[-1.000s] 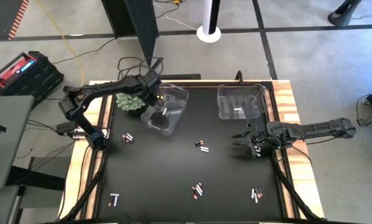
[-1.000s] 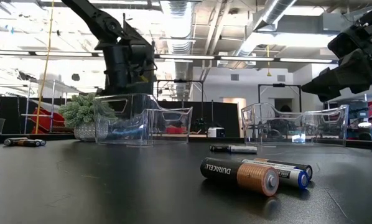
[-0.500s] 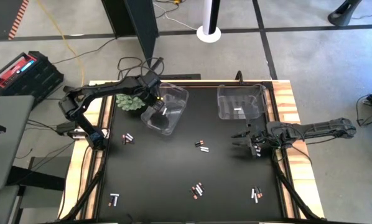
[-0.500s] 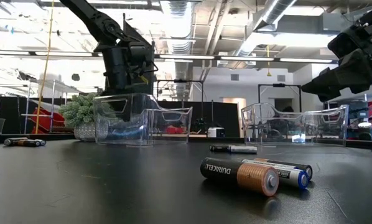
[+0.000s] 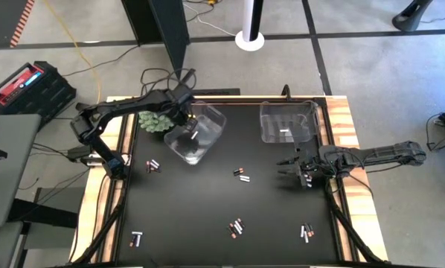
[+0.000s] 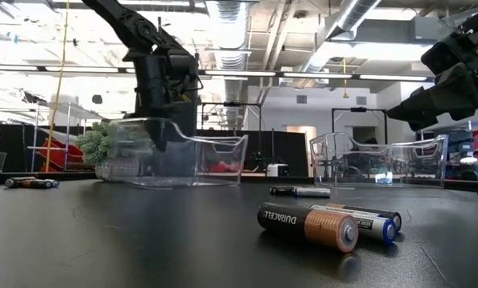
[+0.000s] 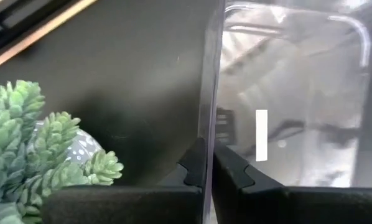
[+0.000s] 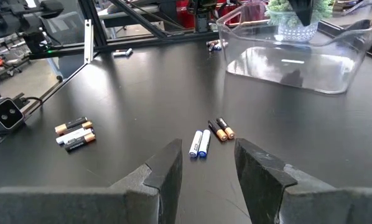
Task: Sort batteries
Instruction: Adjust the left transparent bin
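A dark battery point(image 6: 307, 225) on the table point(image 6: 143, 240) reads DURACELL

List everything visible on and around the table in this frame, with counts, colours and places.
Clear bins: two, transparent; left bin tilted by the potted plant, right bin flat at the table's far right.
Batteries: six small clusters on the black mat, dark/copper and white cells; centre pair, left pair, near-left, near-centre, near-right.
Potted plant: one, green, far-left of the mat.
Table: black mat, wooden edge.
Toolbox: one, red and black, floor at left.
Left pincer: shut on the left bin's wall.
Right pincer: open, above the mat at right.
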{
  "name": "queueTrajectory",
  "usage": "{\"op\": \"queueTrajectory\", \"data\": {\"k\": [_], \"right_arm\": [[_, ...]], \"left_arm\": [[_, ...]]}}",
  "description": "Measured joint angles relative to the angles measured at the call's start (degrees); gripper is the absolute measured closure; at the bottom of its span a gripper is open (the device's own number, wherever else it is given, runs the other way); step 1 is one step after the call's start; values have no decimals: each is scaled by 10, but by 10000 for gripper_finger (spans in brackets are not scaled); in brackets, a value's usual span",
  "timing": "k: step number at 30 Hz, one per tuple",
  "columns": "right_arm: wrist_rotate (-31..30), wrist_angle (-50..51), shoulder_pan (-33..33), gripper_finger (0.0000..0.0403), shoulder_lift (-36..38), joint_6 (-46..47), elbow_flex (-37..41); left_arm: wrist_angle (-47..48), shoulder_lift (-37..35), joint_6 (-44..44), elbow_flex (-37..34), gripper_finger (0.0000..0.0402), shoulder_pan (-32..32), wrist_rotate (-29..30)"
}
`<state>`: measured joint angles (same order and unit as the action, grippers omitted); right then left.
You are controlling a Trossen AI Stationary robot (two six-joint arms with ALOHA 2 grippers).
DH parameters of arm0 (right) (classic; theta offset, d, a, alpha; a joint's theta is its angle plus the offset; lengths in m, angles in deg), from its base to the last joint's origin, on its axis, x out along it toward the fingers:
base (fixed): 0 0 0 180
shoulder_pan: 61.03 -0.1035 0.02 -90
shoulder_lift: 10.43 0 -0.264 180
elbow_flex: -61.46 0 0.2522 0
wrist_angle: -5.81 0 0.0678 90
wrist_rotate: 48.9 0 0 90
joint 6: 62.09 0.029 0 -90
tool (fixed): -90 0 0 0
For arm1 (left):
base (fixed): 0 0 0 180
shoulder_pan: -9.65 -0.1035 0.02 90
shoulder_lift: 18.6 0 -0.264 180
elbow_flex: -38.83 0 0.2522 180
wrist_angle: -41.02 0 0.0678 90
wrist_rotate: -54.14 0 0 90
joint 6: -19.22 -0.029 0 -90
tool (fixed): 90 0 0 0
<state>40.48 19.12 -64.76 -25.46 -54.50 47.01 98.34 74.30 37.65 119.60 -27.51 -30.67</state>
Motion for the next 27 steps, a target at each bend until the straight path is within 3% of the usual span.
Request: {"op": "queueTrajectory", "data": {"k": [9,18,27], "right_arm": [[0,0,0,236,0,0,0],[0,0,0,236,0,0,0],[0,0,0,236,0,0,0]], "left_arm": [[1,0,173,58,399,43,25],[-9,0,383,60,399,98,78],[-29,56,483,60,400,141,89]]}}
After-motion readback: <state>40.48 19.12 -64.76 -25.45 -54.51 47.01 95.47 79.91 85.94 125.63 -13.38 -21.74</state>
